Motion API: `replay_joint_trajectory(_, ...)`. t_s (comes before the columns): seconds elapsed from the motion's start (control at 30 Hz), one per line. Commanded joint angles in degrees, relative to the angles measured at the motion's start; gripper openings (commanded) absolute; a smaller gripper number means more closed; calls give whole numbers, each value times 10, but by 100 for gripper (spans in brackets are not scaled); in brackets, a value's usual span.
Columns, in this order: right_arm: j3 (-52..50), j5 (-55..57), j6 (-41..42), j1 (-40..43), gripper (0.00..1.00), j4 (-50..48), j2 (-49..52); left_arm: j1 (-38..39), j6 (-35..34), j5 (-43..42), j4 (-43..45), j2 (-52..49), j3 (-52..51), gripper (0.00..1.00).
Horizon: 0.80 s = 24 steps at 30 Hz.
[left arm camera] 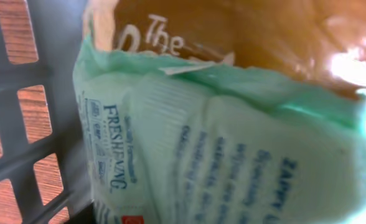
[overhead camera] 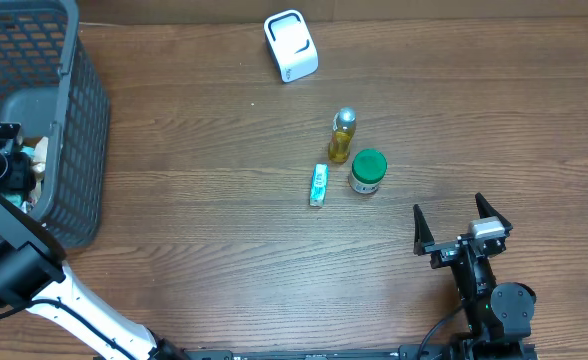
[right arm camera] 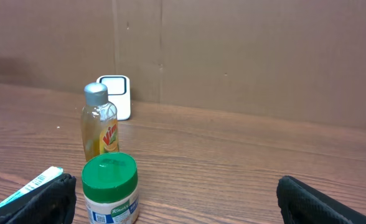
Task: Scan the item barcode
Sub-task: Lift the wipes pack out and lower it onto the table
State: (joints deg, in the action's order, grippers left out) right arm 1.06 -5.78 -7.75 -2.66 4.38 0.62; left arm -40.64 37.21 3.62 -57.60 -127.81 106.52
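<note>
My left gripper (overhead camera: 12, 165) reaches down into the grey mesh basket (overhead camera: 79, 110) at the far left. Its wrist view is filled by a pale green packet (left arm camera: 233, 155) with blue print, pressed close under an orange-brown bag (left arm camera: 233, 31). The fingers are hidden there, so whether they grip the packet does not show. The white scanner (overhead camera: 290, 45) stands at the back of the table and also shows in the right wrist view (right arm camera: 116, 93). My right gripper (overhead camera: 461, 225) rests open near the front right edge, nothing between its fingers (right arm camera: 46, 199).
A yellow bottle with a silver cap (overhead camera: 342, 137), a green-lidded jar (overhead camera: 367, 171) and a small teal tube (overhead camera: 318, 185) stand together mid-table, just ahead of the right gripper. The basket wall (left arm camera: 21, 162) is close on the left of the packet.
</note>
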Motion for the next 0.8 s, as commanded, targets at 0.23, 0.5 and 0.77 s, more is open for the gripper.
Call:
replay_joint_trajectory(0.23,-6,-3,-2,-3,100,-2,-4,-2,-106,-86,-14,-33,15,4)
replay_joint_trajectory(0.5,-6,-3,-2,-3,100,-2,-4,-2,-251,-125,-109,-33,229,4)
replay_joint_trajectory(0.77,-6,-3,-2,-3,100,-2,-4,-1,-336,-228,-176,5,452,4)
